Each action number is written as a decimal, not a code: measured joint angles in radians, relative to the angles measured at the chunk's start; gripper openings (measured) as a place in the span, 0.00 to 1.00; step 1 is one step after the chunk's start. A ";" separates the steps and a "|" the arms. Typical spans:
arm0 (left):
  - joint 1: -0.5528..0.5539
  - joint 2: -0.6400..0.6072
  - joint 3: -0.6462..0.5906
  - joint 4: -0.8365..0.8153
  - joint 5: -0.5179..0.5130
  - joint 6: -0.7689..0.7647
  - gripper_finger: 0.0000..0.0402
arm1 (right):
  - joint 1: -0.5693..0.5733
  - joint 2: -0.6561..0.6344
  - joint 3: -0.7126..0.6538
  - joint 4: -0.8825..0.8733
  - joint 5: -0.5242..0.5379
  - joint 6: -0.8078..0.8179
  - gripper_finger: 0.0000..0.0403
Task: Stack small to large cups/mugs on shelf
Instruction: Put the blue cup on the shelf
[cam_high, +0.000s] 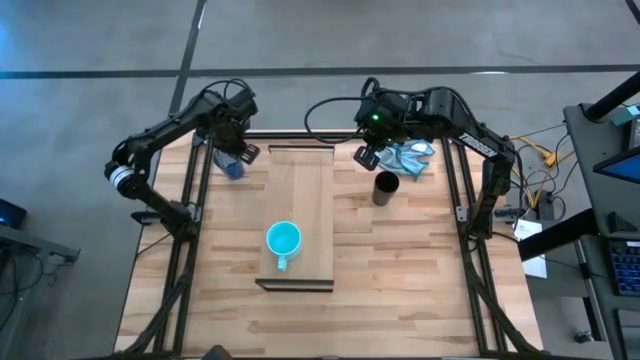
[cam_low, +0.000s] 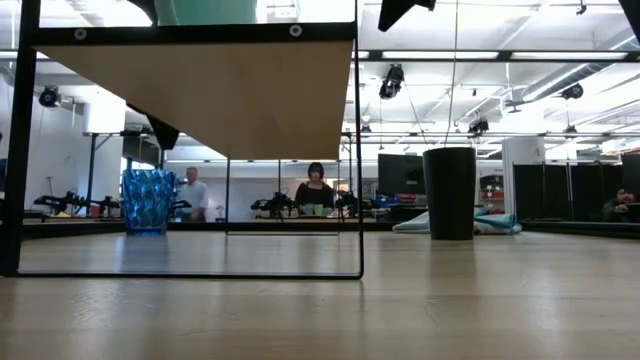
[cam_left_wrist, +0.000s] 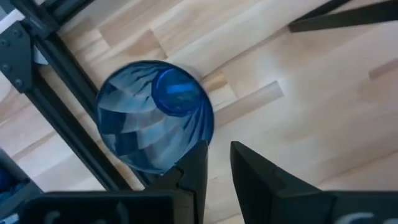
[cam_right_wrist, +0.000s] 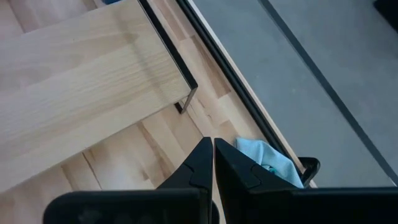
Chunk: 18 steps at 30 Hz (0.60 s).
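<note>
Turquoise mug (cam_high: 283, 240) alone on shelf (cam_high: 301, 190), blue cup (cam_high: 234, 167) beside it

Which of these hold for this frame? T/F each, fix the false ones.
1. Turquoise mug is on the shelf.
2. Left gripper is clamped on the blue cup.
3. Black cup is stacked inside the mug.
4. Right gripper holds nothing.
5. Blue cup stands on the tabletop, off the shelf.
1. True. The turquoise mug sits on the shelf, toward its near end.
2. False. The left gripper is beside the blue cup, its fingers only slightly apart with nothing between them.
3. False. The black cup stands alone on the tabletop, right of the shelf, near the light blue cloth.
4. True. The right gripper is shut and empty, above the tabletop by the shelf's far corner.
5. True. It stands on the tabletop left of the shelf.
</note>
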 joint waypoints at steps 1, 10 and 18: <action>0.007 0.000 -0.003 0.004 0.003 0.000 0.14 | 0.000 0.000 0.000 0.000 0.000 0.000 0.02; 0.032 -0.008 -0.074 0.089 0.058 0.000 0.14 | 0.000 0.000 0.000 0.000 0.001 -0.010 0.02; 0.034 -0.009 -0.152 0.148 0.058 0.005 0.14 | 0.000 0.000 0.000 0.000 0.002 -0.016 0.02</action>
